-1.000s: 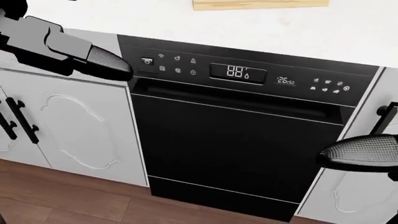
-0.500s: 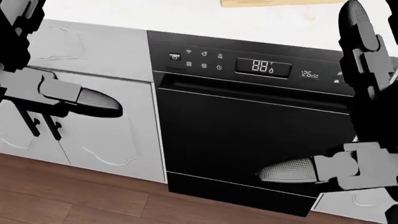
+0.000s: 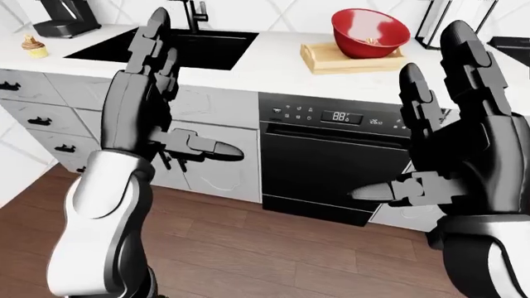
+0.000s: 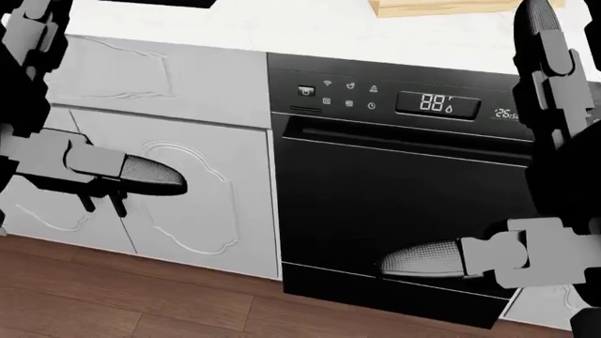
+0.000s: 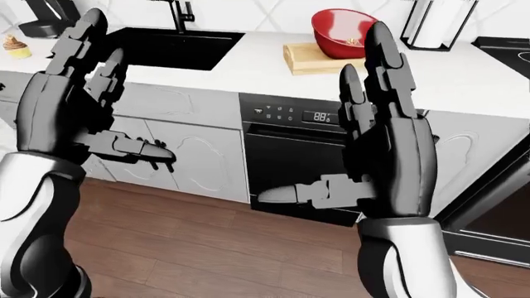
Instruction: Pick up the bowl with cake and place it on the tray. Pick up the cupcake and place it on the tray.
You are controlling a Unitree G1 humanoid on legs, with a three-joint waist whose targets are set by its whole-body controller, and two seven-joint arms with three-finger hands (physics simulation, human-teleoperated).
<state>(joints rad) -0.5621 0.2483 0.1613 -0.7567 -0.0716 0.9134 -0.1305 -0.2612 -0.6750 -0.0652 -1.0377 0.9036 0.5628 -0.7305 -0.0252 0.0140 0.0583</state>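
View slid left; 1 bowl, 1 cupcake.

one red bowl, one cupcake, one wooden tray, one dishwasher, two hands.

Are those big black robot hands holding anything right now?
No. The left hand and right hand are raised, fingers spread, both empty; the red bowl sits untouched.

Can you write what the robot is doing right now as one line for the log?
left hand open, empty | right hand open, empty | red bowl on board | cupcake on counter | nothing picked up yet
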